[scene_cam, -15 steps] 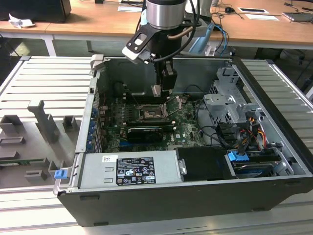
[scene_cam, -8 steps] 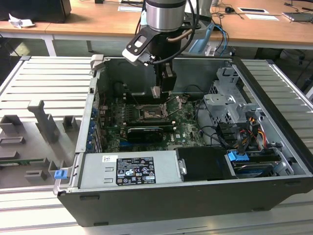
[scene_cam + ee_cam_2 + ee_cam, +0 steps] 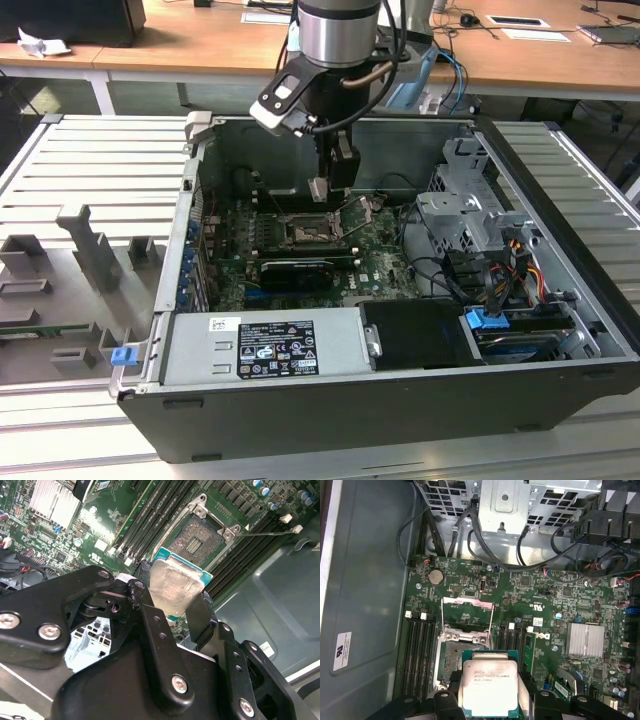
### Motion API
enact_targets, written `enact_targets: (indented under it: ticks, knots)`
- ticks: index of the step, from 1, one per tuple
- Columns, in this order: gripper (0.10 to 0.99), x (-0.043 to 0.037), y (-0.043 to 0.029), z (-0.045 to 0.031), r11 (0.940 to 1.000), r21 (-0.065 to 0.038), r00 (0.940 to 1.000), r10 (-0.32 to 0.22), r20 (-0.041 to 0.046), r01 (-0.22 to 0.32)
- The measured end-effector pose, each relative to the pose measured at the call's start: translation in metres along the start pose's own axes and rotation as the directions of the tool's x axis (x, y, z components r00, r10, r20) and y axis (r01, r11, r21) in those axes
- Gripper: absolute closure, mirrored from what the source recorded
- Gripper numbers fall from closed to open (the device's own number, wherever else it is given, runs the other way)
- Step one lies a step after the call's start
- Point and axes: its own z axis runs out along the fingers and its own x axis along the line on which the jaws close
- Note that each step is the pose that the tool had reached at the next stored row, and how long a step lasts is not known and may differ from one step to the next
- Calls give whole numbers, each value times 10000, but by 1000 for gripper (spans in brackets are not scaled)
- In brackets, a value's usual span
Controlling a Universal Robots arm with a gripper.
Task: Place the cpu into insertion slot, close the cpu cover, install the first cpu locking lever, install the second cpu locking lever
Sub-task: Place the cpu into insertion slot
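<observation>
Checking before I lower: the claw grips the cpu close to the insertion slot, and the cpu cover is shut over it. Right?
Not quite. The first wrist view shows the cpu cover swung open, the insertion slot bare. The claw does grip the cpu close by.

In the first wrist view the chip [image 3: 490, 687] runs off the picture's edge and covers part of the socket [image 3: 451, 655]. In the second wrist view black fingers [image 3: 200, 615] hide two edges of the chip. The exterior view's top edge cuts off the arm [image 3: 340, 30].
</observation>
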Motion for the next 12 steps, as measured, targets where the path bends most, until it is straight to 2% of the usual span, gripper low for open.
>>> enact_targets:
  ticks: [12]
  knots:
    - [557,-1,-3,43,10000,17,10000,16,0,-16]
